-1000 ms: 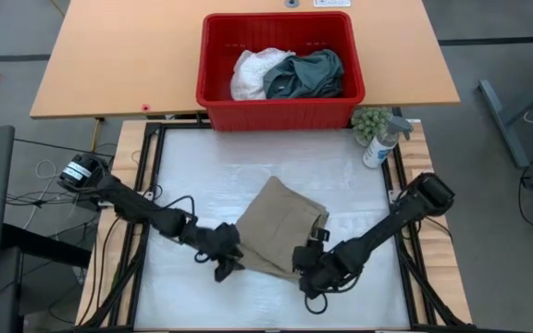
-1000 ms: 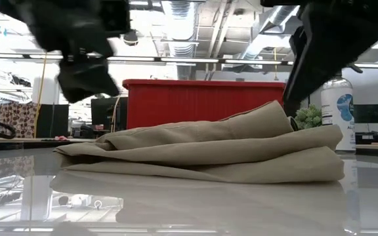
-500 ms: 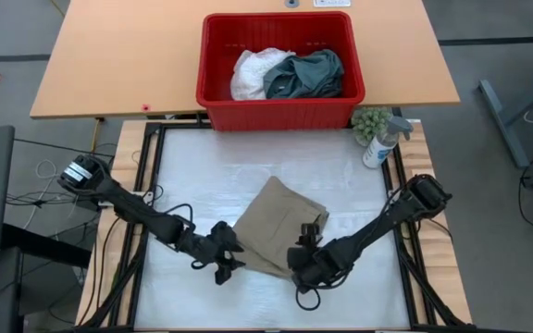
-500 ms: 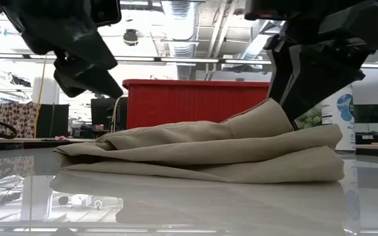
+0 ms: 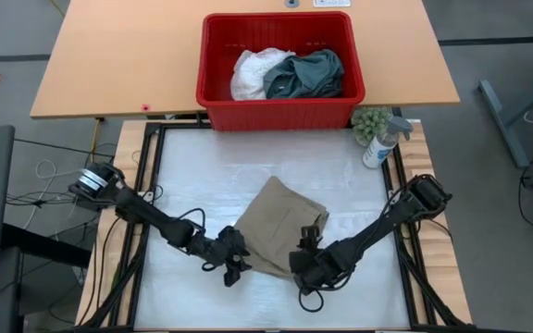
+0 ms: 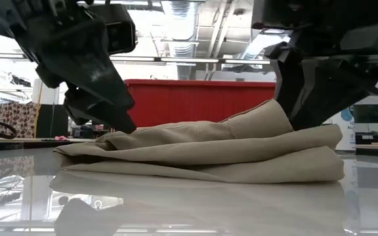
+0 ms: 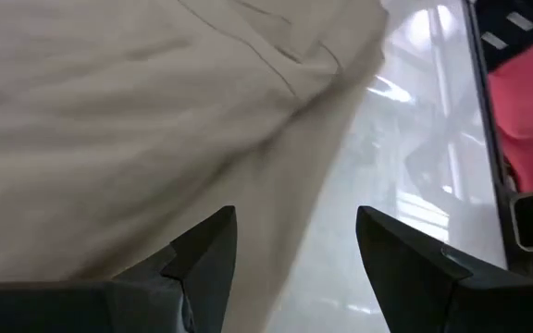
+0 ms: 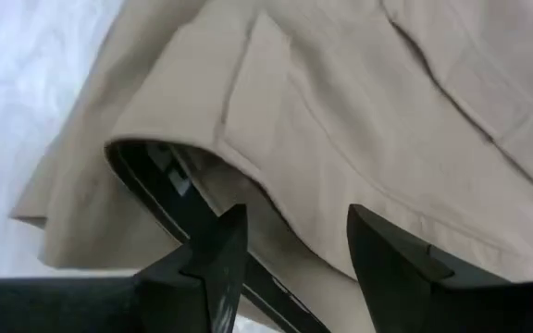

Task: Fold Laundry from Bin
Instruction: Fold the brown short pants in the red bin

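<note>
My left claw (image 5: 232, 265) sits at the khaki garment's (image 5: 276, 225) left edge, fingers apart, gripping nothing; the khaki lies folded mid-mat (image 5: 202, 185), touching both claws; my right claw (image 5: 309, 268) is at its right near corner, fingers apart over the cloth, not pinched; the white (image 5: 253, 72) and teal (image 5: 308, 74) pieces sit in the bin (image 5: 280, 113), unfolded; roughly a third done.

A spray bottle (image 5: 380, 142) stands beside a small green plant (image 5: 369, 121), near a wooden table (image 5: 118, 55).
</note>
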